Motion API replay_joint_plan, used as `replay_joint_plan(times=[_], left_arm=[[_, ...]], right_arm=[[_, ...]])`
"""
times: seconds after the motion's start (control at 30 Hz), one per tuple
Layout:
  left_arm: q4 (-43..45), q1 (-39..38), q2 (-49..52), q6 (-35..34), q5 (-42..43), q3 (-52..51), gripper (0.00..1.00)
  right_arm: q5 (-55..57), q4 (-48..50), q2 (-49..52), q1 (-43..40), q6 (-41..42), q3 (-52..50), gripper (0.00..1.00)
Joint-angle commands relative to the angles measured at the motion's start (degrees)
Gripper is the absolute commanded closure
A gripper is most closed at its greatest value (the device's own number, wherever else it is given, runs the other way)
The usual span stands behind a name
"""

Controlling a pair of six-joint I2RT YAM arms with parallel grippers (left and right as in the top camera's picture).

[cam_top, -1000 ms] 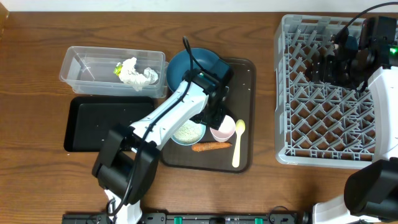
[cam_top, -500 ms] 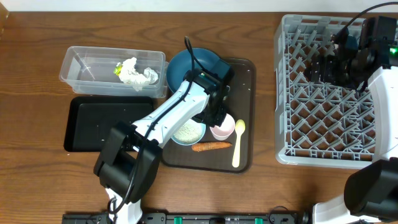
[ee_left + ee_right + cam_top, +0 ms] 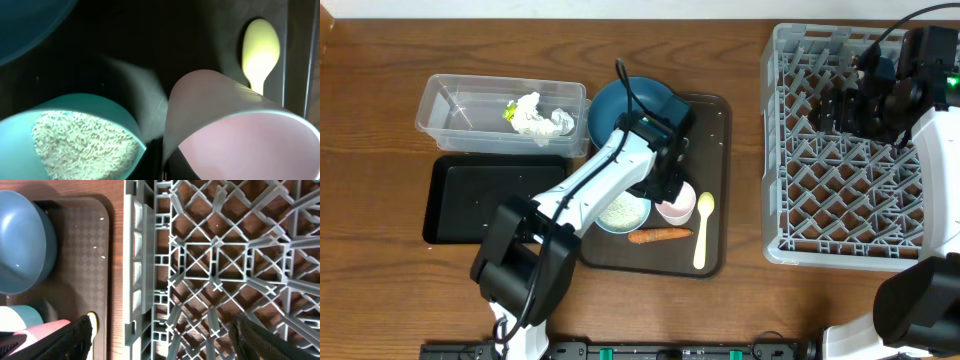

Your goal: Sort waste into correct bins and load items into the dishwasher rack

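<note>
Brown wooden tabletop (image 3: 380,290) runs under everything, and the biggest thing on it is the grey dishwasher rack (image 3: 820,190), whose lattice floor and pegs lie directly beneath the right gripper (image 3: 161,325). Its two dark fingers (image 3: 65,340) are spread wide apart with nothing between them, one over the rack's near wall and the other further in over the pegs. Next in size comes the dark brown serving tray (image 3: 712,120), which sits under the left gripper (image 3: 668,190). The shallow black tray (image 3: 480,200) and the clear tub (image 3: 460,110) both stand well apart from those left fingers, on the side away from the rack. The large dark blue bowl (image 3: 620,100) rests at the serving tray's far corner, near the left fingers. The small light blue bowl (image 3: 107,102), heaped with white rice (image 3: 80,142), sits just beside them. The pink cup (image 3: 215,110) is right at the left fingertips and fills the wrist view, tilted; the fingers are clamped on its thin wall. Just past the cup lies the pale yellow spoon (image 3: 702,235), and the orange carrot piece (image 3: 658,236) lies beside the cup's base. Far from either gripper, the crumpled tissue (image 3: 540,117) and the yellow-green wrapper (image 3: 508,112) lie inside the clear tub.
</note>
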Motion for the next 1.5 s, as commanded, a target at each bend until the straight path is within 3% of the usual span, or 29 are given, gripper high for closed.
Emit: replay_joint_plan(times=[0.0, 0.2, 0.33, 0.53, 0.73, 1.1, 1.47], left_arm=[[-0.61, 2.56, -3.32, 0.02, 1.44, 2.80, 0.94], [2.34, 10.75, -10.73, 0.81, 11.37, 6.38, 0.94], [9.09, 17.49, -12.90, 0.22, 27.80, 6.38, 0.94], [17.97, 23.21, -10.27, -2.75, 47.54, 6.25, 0.94], [25.73, 24.04, -5.77, -2.95, 63.95, 6.25, 0.94], [31.12, 23.91, -3.52, -5.40, 67.10, 6.25, 0.94], [31.76, 23.91, -3.52, -6.14, 67.10, 6.25, 0.94]], right_arm=[[3.28, 0.48, -0.20, 0.55, -0.87, 0.57, 0.12], [2.82, 3.87, -0.20, 0.59, 2.51, 0.57, 0.05], [-4.59, 6.29, 0.04, 0.68, 1.55, 0.57, 0.01], [-29.14, 7.13, 2.14, 1.81, -14.29, 0.37, 0.01], [-52.52, 6.67, 5.57, 4.35, -33.55, 0.20, 0.01], [-63.98, 6.80, 8.76, 11.93, -51.32, 0.20, 0.01], [-70.64, 11.04, 8.76, 16.20, -53.18, 0.20, 0.04]])
